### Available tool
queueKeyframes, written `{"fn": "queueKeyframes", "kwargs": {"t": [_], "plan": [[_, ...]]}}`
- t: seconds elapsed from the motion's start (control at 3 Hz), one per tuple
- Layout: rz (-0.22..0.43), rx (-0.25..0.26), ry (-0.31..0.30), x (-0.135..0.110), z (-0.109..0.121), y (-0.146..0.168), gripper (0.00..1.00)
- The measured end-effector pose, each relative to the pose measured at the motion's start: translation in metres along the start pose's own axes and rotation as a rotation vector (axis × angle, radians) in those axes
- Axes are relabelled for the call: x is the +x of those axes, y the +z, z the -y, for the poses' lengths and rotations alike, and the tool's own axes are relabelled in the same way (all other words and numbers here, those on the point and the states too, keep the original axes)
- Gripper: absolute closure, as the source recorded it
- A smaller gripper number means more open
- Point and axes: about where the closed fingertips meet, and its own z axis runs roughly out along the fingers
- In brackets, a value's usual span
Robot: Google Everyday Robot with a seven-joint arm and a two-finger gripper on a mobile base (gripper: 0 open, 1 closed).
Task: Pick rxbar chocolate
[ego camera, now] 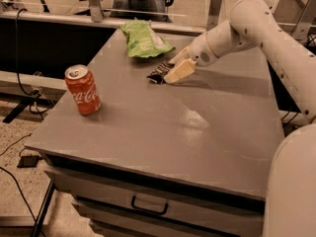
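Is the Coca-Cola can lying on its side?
No, the Coca-Cola can stands upright, apart from the gripper at the rxbar chocolate.

- This looks like a robotics lab or workshop rather than a home.
- The landmark is a plain grey table (163, 132) with a handled drawer (149, 205) in its front, the sort of furniture used for work.
- Left of the table, black cables (33, 94) trail over a speckled hard floor (15, 127).
- Behind the table stands a metal post (214, 6).
- Over the table's far part, a white robot arm (276, 48) carries the gripper (175, 73), which is low at the rxbar chocolate (158, 73).
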Motion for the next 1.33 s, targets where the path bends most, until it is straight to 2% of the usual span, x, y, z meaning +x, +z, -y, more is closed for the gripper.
{"fn": "queueKeyframes", "kwargs": {"t": [1.0,1.33], "plan": [[0.001,0.000,0.000,-0.002,0.000,-0.002,1.00],[0.045,0.015,-0.005,-0.025,0.000,-0.028,1.00]]}}
